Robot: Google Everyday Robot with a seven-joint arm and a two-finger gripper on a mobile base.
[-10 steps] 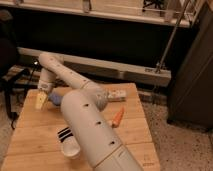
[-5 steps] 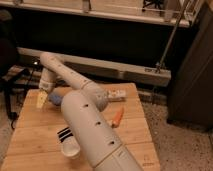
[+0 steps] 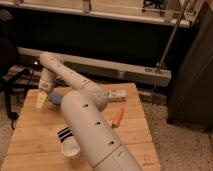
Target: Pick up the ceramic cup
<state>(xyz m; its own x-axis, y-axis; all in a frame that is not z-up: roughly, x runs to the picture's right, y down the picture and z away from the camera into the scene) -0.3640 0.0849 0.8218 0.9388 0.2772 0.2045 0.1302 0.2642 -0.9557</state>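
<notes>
Here we are with the white arm (image 3: 95, 130) sweeping up from the near edge and bending over to the far left of the wooden counter (image 3: 30, 137). The gripper (image 3: 41, 101) hangs there, pointing down, close to the counter's far-left corner and just beside a bluish thing (image 3: 55, 98). Is it open or closed? I cannot tell from here, and nothing shows plainly in its grasp. And the ceramic cup (image 3: 70, 149)? It's way back at the near left, a small white round cup sitting on the counter right against the arm's thick lower section, with a striped thing (image 3: 64, 133) just beyond it. So cup and gripper are well apart, one at the near side and one at the far side. Over on the right of the arm lie an orange thing (image 3: 116, 117) and, farther back, a pale packet (image 3: 118, 95), and neither matters to this job. My read is that the task is at its opening stage. The cup is not lifted, not gripped and not even approached. What's left looks like nearly everything: bring the gripper back toward the near left, line it up over the cup, close around it and raise it clear. One snag is that the arm's own bulk crowds that cup, so the reach may be awkward.
</notes>
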